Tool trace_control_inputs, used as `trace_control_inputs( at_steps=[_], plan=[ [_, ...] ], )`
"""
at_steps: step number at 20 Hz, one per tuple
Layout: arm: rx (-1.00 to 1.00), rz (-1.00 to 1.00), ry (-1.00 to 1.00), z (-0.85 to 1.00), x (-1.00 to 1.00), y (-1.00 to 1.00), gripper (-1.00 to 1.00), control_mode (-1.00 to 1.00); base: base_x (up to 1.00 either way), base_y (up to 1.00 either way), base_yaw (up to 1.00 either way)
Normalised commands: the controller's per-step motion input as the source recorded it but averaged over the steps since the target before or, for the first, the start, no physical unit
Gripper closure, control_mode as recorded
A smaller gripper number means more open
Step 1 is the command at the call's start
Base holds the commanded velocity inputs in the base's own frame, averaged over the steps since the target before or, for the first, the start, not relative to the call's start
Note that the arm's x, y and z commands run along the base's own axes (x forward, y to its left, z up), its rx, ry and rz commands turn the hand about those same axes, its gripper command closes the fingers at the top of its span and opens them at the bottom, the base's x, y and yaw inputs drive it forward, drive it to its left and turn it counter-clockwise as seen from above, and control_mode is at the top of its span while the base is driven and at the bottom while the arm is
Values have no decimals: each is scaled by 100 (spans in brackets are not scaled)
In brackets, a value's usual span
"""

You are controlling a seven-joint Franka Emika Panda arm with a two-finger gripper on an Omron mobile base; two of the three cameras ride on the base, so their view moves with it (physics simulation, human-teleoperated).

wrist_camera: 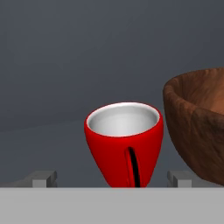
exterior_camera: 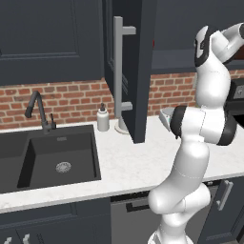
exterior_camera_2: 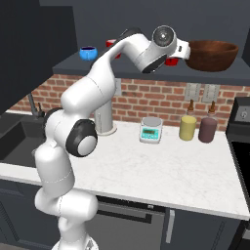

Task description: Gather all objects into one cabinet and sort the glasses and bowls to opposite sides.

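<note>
your gripper point(wrist_camera: 112, 178) is up inside the open navy cabinet point(exterior_camera_2: 146, 74), jaws spread wide with a red cup point(wrist_camera: 124, 142) standing between the two finger tips point(wrist_camera: 43, 178); in the hand view the tips sit to either side of the cup's base, and neither one touches it. the cup is upright, white inside, with a dark slit down its near side.

just beside the cup, on its right in the hand view, sits the wide brown bowl point(wrist_camera: 199, 127); its wall comes near the cup's rim, and the right finger tip sits just at the foot of that wall. in the right base view the same bowl point(exterior_camera_2: 213, 54) stands at the right end of the shelf, the small blue bowl point(exterior_camera_2: 88, 52) well apart at the left end, and a second red cup point(exterior_camera_2: 111, 44) peeks out behind the arm's forearm.

the cabinet door point(exterior_camera: 138, 71) with its long grey bar handle point(exterior_camera: 118, 66) stands open over the counter point(exterior_camera_2: 161, 168). below the shelf are a small scale point(exterior_camera_2: 151, 130), a yellow jar point(exterior_camera_2: 187, 127), a dark purple jar point(exterior_camera_2: 207, 130), a soap bottle point(exterior_camera: 103, 118) and the sink point(exterior_camera: 52, 159).

the wrist hides most of the first cup in the right base view, and the bowl's right side is cut off in the hand view.
</note>
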Motion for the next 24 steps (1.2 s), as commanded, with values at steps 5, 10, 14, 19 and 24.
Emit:
trace_control_inputs(
  at_steps=[5, 10, 14, 19, 24],
  plan=[
    [0, 0, 0, 0, 5, 0, -100, -100, 0, 0, 0],
    [0, 0, 0, 0, 12, 0, -100, -100, 0, 0, 0],
    [0, 0, 0, -2, 12, 0, -100, -100, 0, 0, 0],
    [0, 0, 0, -1, 3, 0, -100, -100, 0, 0, 0],
    [0, 0, 0, 0, 0, 0, 100, -100, 0, 0, 0]
  ],
)
